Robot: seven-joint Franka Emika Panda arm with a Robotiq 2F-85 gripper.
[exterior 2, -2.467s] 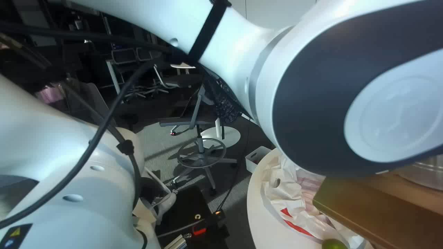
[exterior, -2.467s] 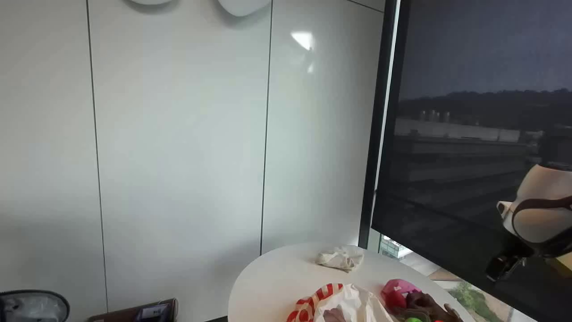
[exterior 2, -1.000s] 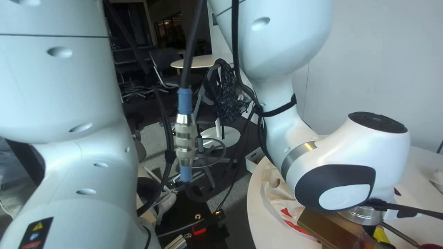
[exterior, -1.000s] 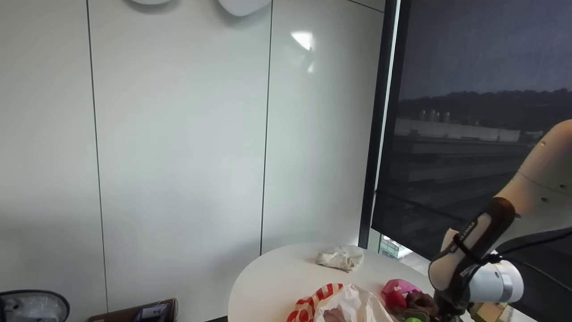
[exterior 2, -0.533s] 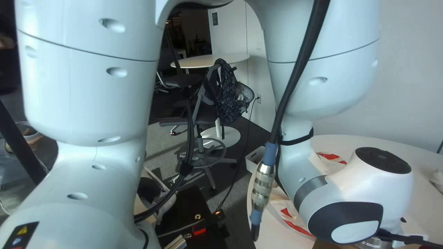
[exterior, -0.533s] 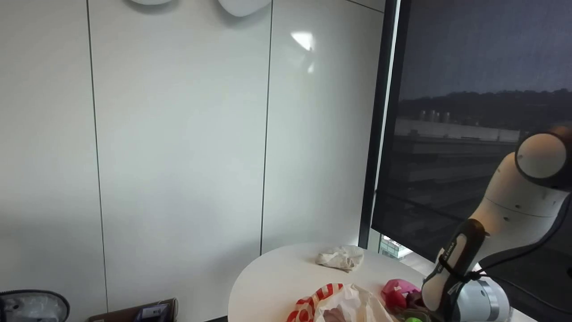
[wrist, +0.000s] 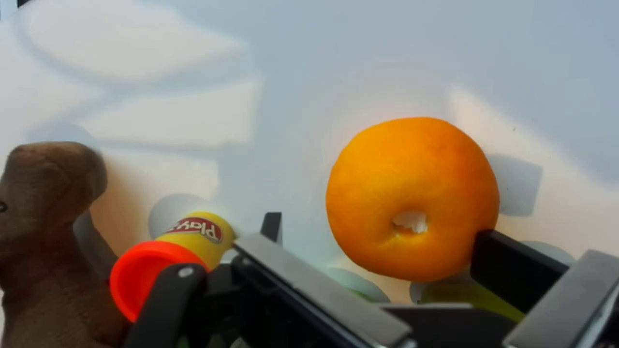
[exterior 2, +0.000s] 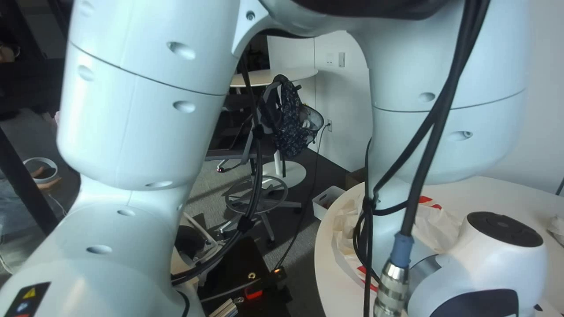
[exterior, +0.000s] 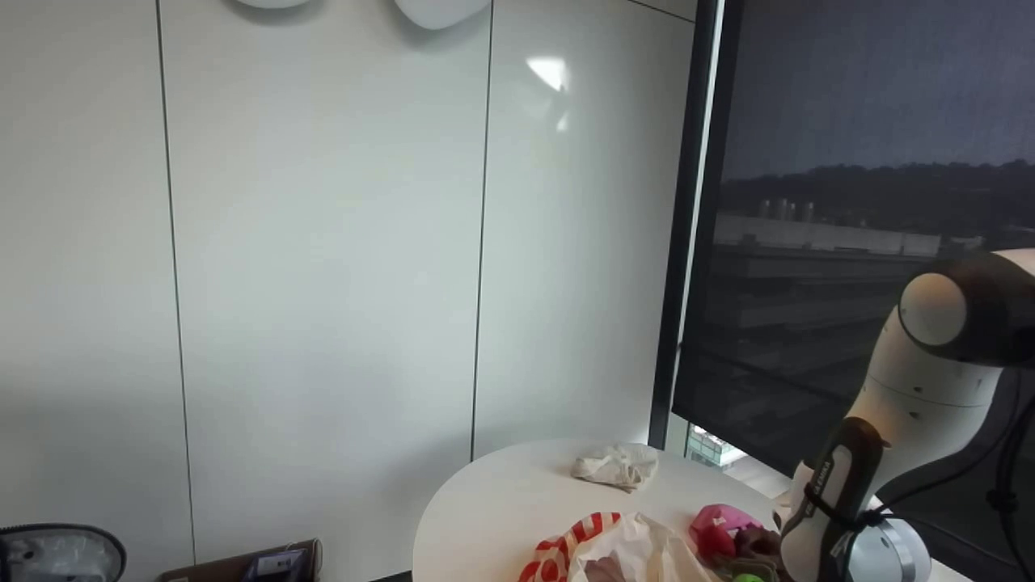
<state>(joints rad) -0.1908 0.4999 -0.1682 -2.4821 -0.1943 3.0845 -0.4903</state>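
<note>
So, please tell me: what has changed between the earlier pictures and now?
In an exterior view, the white and black robot arm has moved down and leftward, now reaching over the round white table. In the wrist view, the black and grey gripper is open, close to the round orange fruit; no grasp or release is visible. The crumpled cream cloth and the crumpled white bag stayed in place.

1. Yellow can (wrist: 210, 247), left in the wrist view: its red label (wrist: 200, 229) is reading "Play" upside down, the ending curving away unclearly.
2. Robot arm (exterior: 926, 396), right in an exterior view: lettering (exterior: 818, 489) is showing "EMIKA"; the word before it is blurring.
3. Same arm, near left in an exterior view: black label (exterior 2: 27, 300) is displaying a yellow warning triangle (exterior 2: 29, 293) above a blue round sign (exterior 2: 26, 305).
</note>
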